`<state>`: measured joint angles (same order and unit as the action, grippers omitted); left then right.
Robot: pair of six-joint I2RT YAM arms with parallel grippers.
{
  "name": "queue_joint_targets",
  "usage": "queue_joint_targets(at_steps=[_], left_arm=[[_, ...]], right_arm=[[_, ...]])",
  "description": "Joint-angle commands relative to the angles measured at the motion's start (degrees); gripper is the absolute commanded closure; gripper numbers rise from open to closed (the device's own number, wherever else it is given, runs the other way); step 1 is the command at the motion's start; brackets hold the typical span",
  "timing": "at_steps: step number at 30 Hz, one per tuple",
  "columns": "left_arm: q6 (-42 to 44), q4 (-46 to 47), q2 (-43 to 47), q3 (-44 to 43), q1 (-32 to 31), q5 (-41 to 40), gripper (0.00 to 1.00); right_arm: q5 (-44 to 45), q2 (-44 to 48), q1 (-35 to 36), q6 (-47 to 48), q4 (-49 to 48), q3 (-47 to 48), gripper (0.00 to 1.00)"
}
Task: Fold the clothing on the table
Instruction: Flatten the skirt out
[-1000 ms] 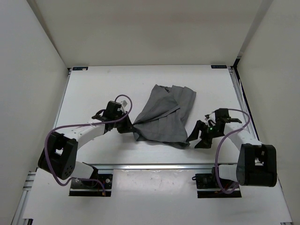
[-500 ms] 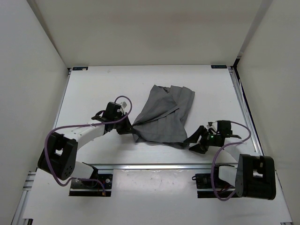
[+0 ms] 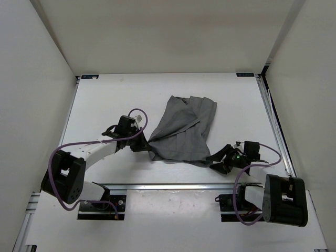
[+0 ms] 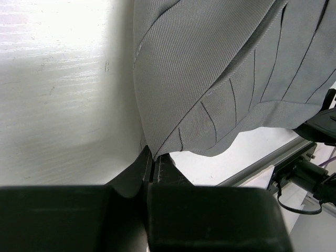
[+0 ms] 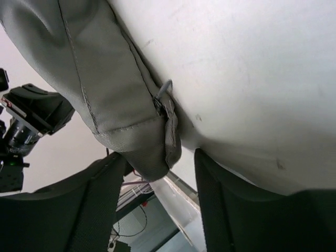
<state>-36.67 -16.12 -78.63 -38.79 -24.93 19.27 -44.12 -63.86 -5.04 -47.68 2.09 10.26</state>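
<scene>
left gripper (image 3: 146, 146): clamped tight on the clothing's near-left corner, cloth pinched between the fingertips, lifted slightly off the table (image 3: 105, 100).
clothing (image 3: 184, 131): grey, wrinkled, spread mid-table, slightly right of centre; near hem runs between the two grippers.
right gripper (image 3: 216, 160): low at the near-right corner, jaws apart, hem corner and a small loop sitting between the fingers (image 5: 100, 205); not pinched yet.
just changed: right jaws narrowing around that corner; left unchanged.
meaning: second corner about to be gripped, and the left gripper likely lets go of its corner soon after.
vs earlier frame: right arm was higher and further right, clear of the hem; now dropped nearer and tucked in. Clothing barely moved.
</scene>
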Motion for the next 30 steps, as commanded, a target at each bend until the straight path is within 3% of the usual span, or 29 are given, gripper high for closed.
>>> queue_joint_targets(at_steps=[1, 4, 6, 7, 8, 14, 17, 20, 24, 25, 26, 29, 30], left_arm=[[0.54, 0.04, 2.69, 0.29, -0.03, 0.86, 1.00], [0.89, 0.21, 2.69, 0.38, -0.03, 0.86, 1.00], [0.54, -0.05, 2.69, 0.72, 0.05, 0.60, 1.00], [0.45, 0.21, 2.78, 0.47, 0.32, 0.51, 1.00], [0.19, 0.47, 3.13, 0.64, 0.58, 0.94, 1.00], [-0.86, 1.88, 3.05, -1.73, 4.26, 5.34, 1.00], [-0.33, 0.92, 1.73, -4.19, 5.85, 4.82, 0.97], [0.46, -0.49, 2.16, -2.71, 7.08, 2.36, 0.57], [-0.69, 0.21, 5.32, 2.48, 8.05, 1.29, 0.46], [-1.91, 1.34, 6.03, 4.57, 8.31, 2.08, 0.35], [-3.31, 2.92, 6.29, 6.16, 8.32, 3.22, 0.31], [-7.27, 7.75, 7.35, 9.77, 6.48, 5.95, 0.02], [-8.06, 7.94, 7.26, 10.13, 5.51, 6.13, 0.02]], right_arm=[[2.11, -1.62, 0.82, -3.38, -6.73, -0.68, 0.41], [3.16, -4.78, 2.57, -4.61, -8.76, 0.02, 0.48], [3.25, -6.36, 3.10, -3.65, -8.24, 1.07, 0.60], [4.03, -6.20, 3.28, -2.26, -6.06, 2.64, 0.90], [6.22, -5.85, 3.02, -0.41, -2.30, 4.49, 1.00], [19.22, 3.46, -2.86, 13.55, 19.93, 18.62, 1.00], [22.40, 2.69, -4.98, 19.01, 26.98, 24.35, 1.00], [25.03, 1.54, -3.67, 22.01, 30.34, 26.73, 1.00], [26.63, 1.63, -1.21, 21.67, 31.31, 26.74, 1.00], [27.06, 1.37, -0.51, 22.01, 31.57, 26.65, 1.00], [27.24, 0.93, -0.41, 21.93, 31.92, 26.65, 1.00], [27.24, 0.31, -0.32, 22.72, 32.63, 26.65, 1.00], [27.07, 0.40, -0.50, 23.33, 32.54, 26.48, 1.00]])
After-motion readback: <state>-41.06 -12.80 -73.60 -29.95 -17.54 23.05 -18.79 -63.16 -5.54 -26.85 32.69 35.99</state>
